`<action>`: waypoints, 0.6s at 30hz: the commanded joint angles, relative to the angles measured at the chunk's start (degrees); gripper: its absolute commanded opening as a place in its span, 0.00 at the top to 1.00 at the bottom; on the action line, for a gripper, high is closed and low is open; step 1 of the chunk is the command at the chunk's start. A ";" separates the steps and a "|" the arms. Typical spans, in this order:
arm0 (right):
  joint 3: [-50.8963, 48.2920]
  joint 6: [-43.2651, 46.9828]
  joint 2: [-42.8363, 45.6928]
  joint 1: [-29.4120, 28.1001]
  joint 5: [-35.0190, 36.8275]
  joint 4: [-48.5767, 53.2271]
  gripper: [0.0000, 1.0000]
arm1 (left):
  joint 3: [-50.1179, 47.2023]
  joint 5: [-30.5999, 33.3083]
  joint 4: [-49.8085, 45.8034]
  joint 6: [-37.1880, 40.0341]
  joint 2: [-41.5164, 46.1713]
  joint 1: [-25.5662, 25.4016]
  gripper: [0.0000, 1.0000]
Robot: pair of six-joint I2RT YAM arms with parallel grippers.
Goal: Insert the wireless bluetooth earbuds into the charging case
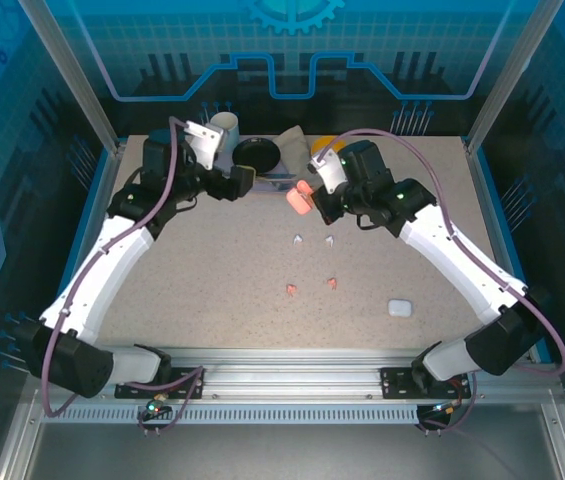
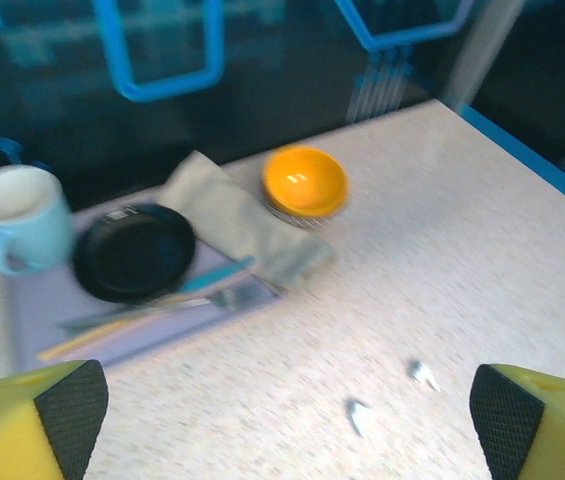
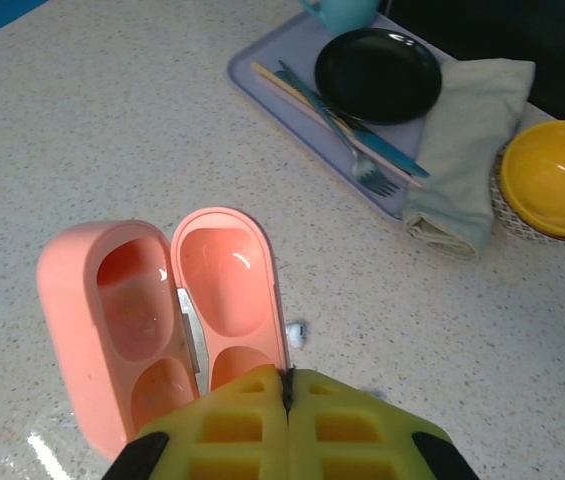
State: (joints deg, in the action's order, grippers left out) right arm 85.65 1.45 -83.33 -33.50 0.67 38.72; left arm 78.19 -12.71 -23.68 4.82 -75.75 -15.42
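- Speckled beige desk (image 1: 212, 270), bounded by a blue rim on the left and right.
- Lavender tray (image 3: 282, 50) at the far edge, holding tableware.
- Grey-green folded cloth (image 3: 467, 150), one end on the tray's corner and the other on the desk.
- Yellow bowl (image 3: 552, 178) just beside the cloth.
- A white earbud (image 1: 298, 239) and a second white earbud (image 1: 330, 241), apart, mid-desk.
- A pink earbud (image 1: 290, 290) and a second pink earbud (image 1: 332, 284), nearer the arm bases.
- White case (image 1: 399, 308), closed, near right.
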 commanded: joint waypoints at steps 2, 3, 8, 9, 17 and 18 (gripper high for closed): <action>3.87 3.76 -1.65 -0.70 -6.07 4.01 1.00 | 1.85 -17.42 -6.94 2.78 -2.62 0.30 0.06; 4.54 4.35 -1.96 -0.69 -6.64 5.00 1.00 | 2.21 -20.11 -8.16 3.27 -3.20 0.30 0.07; 7.16 6.93 -4.01 -0.53 -8.24 9.43 1.00 | 4.87 -30.96 -15.31 5.95 -6.13 0.30 0.08; 7.19 7.14 -4.16 -0.76 -8.25 9.57 1.00 | 5.89 -32.54 -17.19 6.35 -7.15 0.30 0.08; 7.30 8.18 -4.19 -0.87 -8.32 9.79 1.00 | 9.25 -41.34 -25.89 9.58 -11.55 0.30 0.15; 7.43 8.42 -4.29 -0.93 -8.48 10.05 1.00 | 9.92 -42.13 -27.82 10.70 -12.42 0.30 0.17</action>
State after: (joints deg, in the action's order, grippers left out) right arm 91.26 8.27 -87.39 -33.50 -6.50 47.13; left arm 85.67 -48.34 -44.84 12.19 -86.26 -15.42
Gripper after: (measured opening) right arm 0.043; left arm 0.839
